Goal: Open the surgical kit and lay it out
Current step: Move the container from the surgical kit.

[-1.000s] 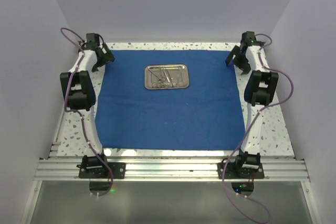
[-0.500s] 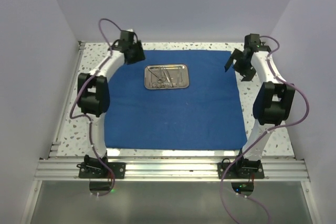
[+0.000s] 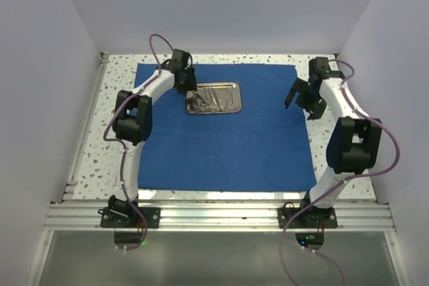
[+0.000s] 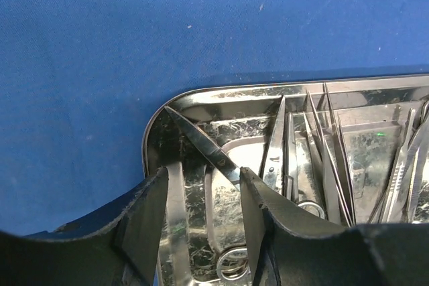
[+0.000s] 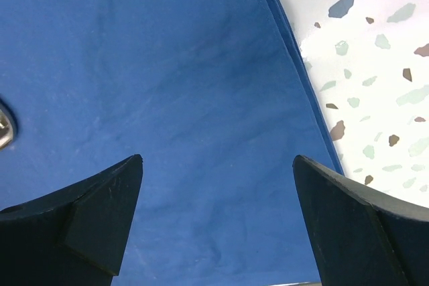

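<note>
The royal-blue cloth (image 3: 221,145) lies spread flat over the table. On its far middle stands the small steel tray (image 3: 236,98), holding scissors (image 4: 201,144), tweezers (image 4: 333,165) and other thin silver instruments. My left gripper (image 3: 192,93) hangs low over the tray's left end. In the left wrist view its jaws (image 4: 201,195) stand partly apart astride a scissors blade, whose ring handle shows below. My right gripper (image 3: 300,104) hovers over the cloth's right edge. It is wide open (image 5: 218,185) with only blue cloth (image 5: 167,65) beneath.
Speckled white tabletop (image 3: 342,165) borders the cloth on both sides and shows in the right wrist view (image 5: 369,65). An aluminium rail (image 3: 221,216) carries both arm bases at the near edge. White walls close in the left, right and back.
The left arm swung from the far left cloth corner rightward onto the tray, and its jaws narrowed. The right gripper drifted slightly nearer along the cloth's right edge and stayed open.
</note>
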